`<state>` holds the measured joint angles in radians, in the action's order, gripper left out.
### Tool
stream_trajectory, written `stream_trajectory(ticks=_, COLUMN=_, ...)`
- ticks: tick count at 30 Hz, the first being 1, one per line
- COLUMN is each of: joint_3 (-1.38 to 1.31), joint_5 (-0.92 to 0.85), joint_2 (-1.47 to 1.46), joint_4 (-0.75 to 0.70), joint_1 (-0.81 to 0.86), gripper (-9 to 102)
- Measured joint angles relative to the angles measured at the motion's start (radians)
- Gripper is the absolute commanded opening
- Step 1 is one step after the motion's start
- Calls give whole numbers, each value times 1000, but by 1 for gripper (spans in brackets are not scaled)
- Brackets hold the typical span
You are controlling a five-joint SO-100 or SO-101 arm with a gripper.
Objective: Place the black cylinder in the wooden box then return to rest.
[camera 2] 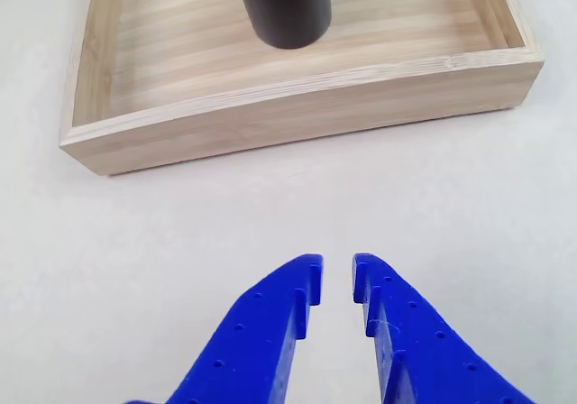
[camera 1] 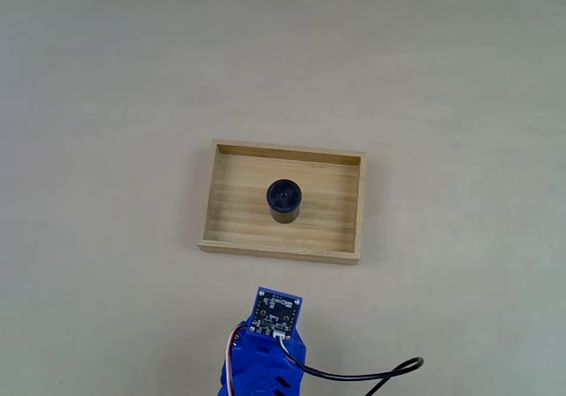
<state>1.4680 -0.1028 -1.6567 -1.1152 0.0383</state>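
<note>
Stands upright mid-floor in the wooden box [camera 1: 210, 203]: the black cylinder [camera 1: 284, 200]. Hangs outside the near wall, jaws narrowed to a slit, empty: the gripper [camera 2: 335, 267]. Best drawn straight back, clear of the box wall, toward rest.

Both views are evenly and brightly lit by soft, diffuse light; no glare or hot spots appear. In the fixed view the table [camera 1: 106, 78] looks slightly grainy and soft, with faint darkening toward the corners. The cylinder [camera 1: 285, 201] casts only a weak shadow toward 6 o'clock on the box [camera 1: 232, 228] floor. In the other view the box [camera 2: 297, 115] edges bow slightly, indicating lens distortion, and the fingers [camera 2: 270, 332] are sharp.
</note>
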Motion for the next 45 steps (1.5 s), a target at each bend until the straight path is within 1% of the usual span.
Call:
stream_trajectory(ticks=9, joint_3=77, joint_5=-3, joint_2=-25, joint_4=-32, joint_1=0, gripper=-1)
stream_trajectory(ticks=16, joint_3=104, joint_5=-3, joint_2=-38, joint_4=-123, joint_1=-2, gripper=-1)
stream_trajectory(ticks=28, joint_3=110, joint_5=-3, joint_2=-57, joint_4=-235, joint_1=-2, gripper=-1)
stream_trajectory(ticks=45, joint_3=110, joint_5=-3, joint_2=-57, joint_4=-245, joint_1=-2, gripper=0)
